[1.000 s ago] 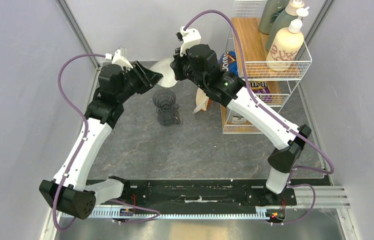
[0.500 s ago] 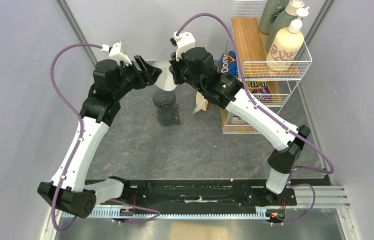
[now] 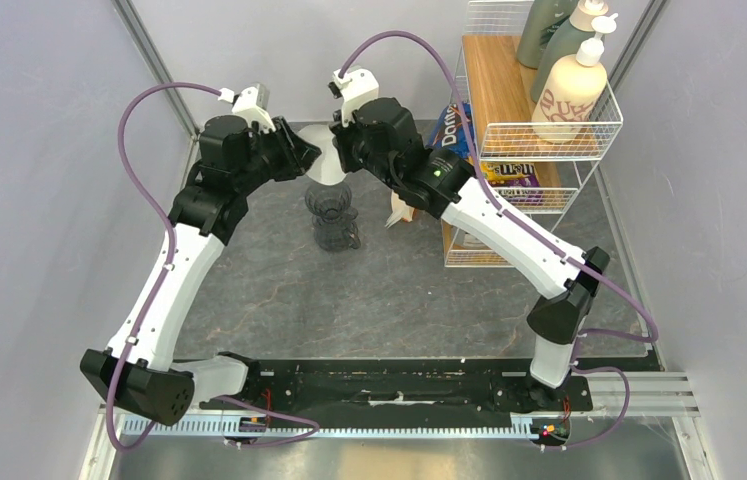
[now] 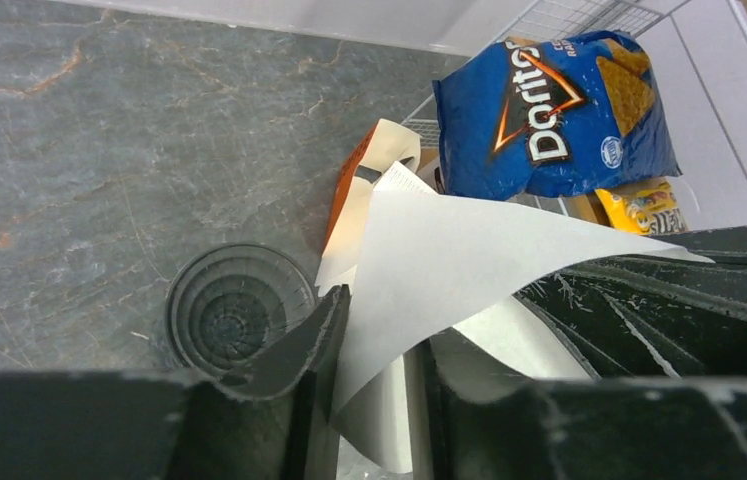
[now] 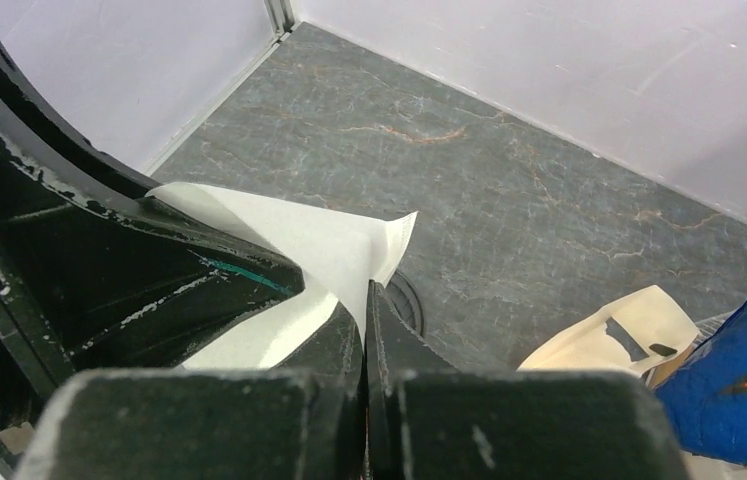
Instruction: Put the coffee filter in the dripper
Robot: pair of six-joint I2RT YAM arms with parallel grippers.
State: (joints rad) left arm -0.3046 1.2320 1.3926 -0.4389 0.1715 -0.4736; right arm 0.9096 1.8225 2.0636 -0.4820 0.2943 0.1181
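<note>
Left arm: rises from its base at 7 o'clock of the table [image 3: 349, 300], elbow bent, wrist turned in toward 12 o'clock beside the right wrist.
Left gripper [image 3: 301, 157]: jaws a little apart with paper in the gap – whether they press it, I cannot tell.
Right arm: climbs from 5 o'clock in a long diagonal, its wrist meeting the left one at the far middle.
Right gripper [image 5: 366, 300]: jaws together, pinching one edge of the paper.
Coffee filter [image 4: 449, 250]: held in the air between the two grippers, its white sheet spread partly open; in the top view it hangs over the dripper's 12 o'clock edge, not touching it.
Dripper [image 4: 239, 318]: upright on a glass jug on the table – the left wrist view looks straight down its ribbed walls to the bottom.
Packet [image 4: 369, 170]: beige and white, at 3 o'clock of the dripper, leaning near the rack's foot.
Wire rack [image 3: 549, 130]: at 2 o'clock of the table.
Rack, top shelf: pump bottles [image 3: 569, 95] standing upright on a wooden board.
Rack, lower shelf: a blue Doritos bag [image 4: 549, 110] at its left end, a yellow sweets bag [image 3: 509, 178] just beside it.
</note>
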